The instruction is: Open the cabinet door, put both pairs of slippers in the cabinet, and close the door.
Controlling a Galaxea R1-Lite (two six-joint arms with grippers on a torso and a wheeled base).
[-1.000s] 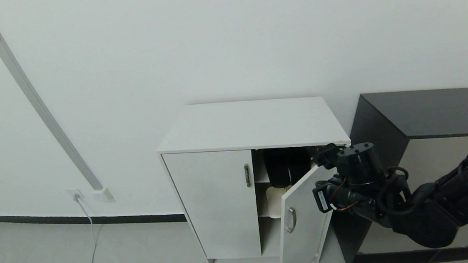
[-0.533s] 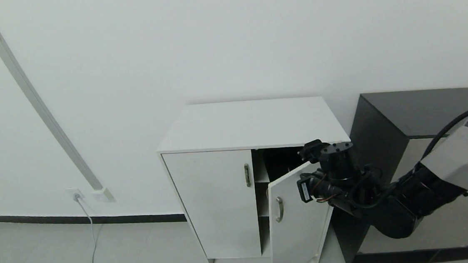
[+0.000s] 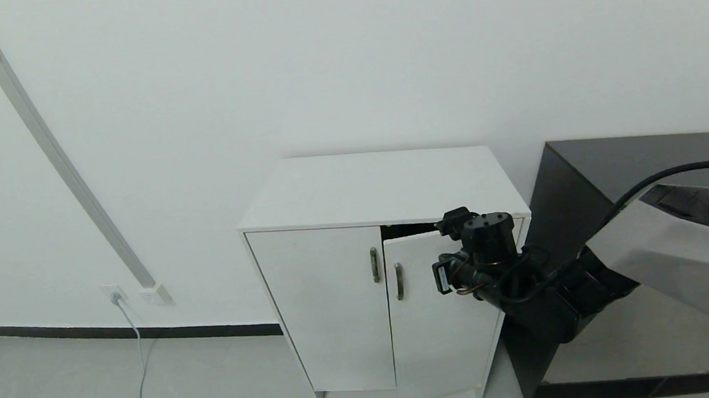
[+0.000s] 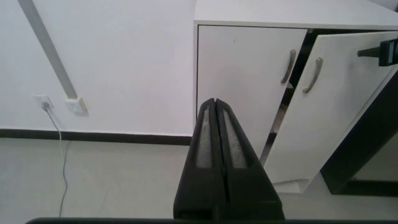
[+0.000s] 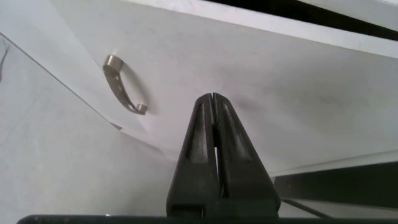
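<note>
Head view: the white cabinet door [image 3: 431, 332], metal-handled, is seen slightly ajar. The right gripper [image 5: 213, 99], fingers pressed together, is positioned at its upper part. Wrist label [image 3: 442, 277] print is unreadable.

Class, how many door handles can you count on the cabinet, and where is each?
2. The left handle, inner edge of the left door; the right handle, inner edge of the nearly shut right door. None looks hidden.

No text, number or sign can be read on the cabinet [image 3: 379, 187]. A small sticker [image 3: 439, 279] on the right arm's wrist carries print too small to read.
</note>
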